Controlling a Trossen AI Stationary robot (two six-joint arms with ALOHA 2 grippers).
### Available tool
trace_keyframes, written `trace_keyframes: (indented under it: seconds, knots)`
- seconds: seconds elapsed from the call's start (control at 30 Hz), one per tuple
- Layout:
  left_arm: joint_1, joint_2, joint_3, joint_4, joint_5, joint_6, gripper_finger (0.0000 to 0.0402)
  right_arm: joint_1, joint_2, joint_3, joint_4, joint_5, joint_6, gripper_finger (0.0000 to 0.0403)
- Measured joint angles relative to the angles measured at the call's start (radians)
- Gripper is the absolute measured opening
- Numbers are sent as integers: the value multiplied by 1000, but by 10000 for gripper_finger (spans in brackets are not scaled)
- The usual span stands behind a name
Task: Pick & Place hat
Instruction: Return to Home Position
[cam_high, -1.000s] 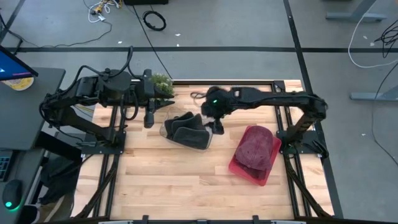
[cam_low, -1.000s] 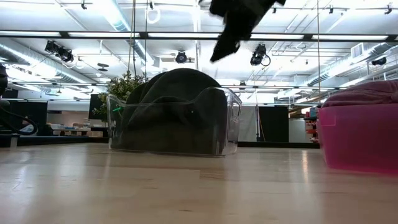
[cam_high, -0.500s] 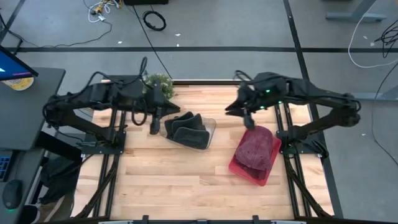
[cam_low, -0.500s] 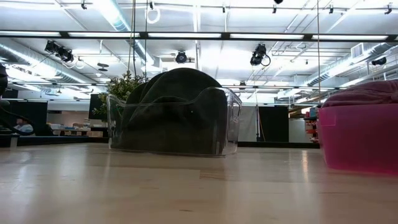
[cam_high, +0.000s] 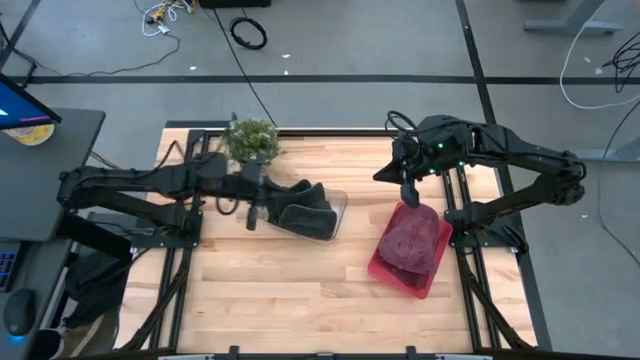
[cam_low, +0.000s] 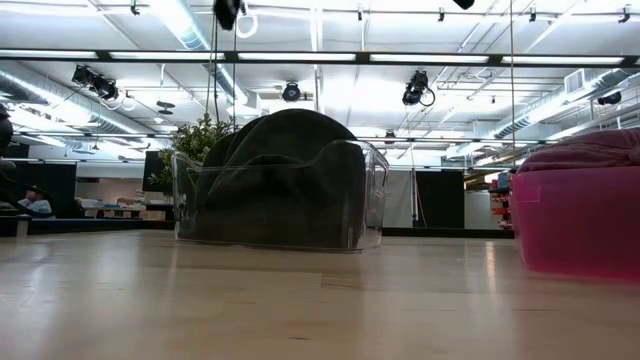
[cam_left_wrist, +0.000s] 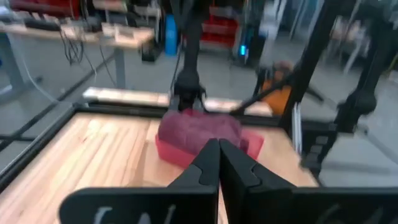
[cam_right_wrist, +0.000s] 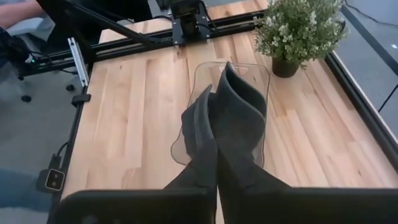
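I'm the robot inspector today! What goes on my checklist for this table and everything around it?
Surface: pale wooden table in a black frame.
Job's things: black caps piled in the transparent bin.
Clutter: dark red hats heaped in the pink bin; a potted plant at the far edge.
Grippers: left gripper shut, empty, raised beside the transparent bin; right gripper shut, empty, raised near the pink bin's far end.
Cables: black coil on the floor beyond the table.
Surroundings: grey floor; a monitor to the left.

Probably a robotics lab: cables (cam_high: 248, 33) on concrete floor (cam_high: 350, 40), strip lights (cam_low: 300, 57), frame-mounted wooden table (cam_high: 290, 290).
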Motion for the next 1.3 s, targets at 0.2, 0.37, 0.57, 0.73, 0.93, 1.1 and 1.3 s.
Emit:
trace_keyframes:
  seconds: [0.2, 0.37, 0.57, 0.73, 0.93, 1.1, 1.3]
  knots:
    - [0, -225, -207, 169, -60, -40, 3, -23, 2, 0, 2, 0, 40, 14]
    - [0, -437, -323, 177, -107, -42, 3, -39, 3, 0, 5, 0, 69, 6]
    - [0, -687, -434, 179, -119, -36, 3, -43, 4, 0, 5, 2, 119, 7]
    - [0, -860, -532, 173, -111, -35, 4, -43, 4, 0, 6, 3, 165, 12]
    - [0, -1011, -647, 181, -111, -38, 2, -43, 4, 0, 6, 3, 206, 7]
    - [0, -997, -690, 203, -111, -65, 5, -43, 3, 1, 11, 3, 249, 7]
    - [0, -1007, -774, 248, -103, -111, 2, -43, 4, 1, 11, 3, 274, 8]
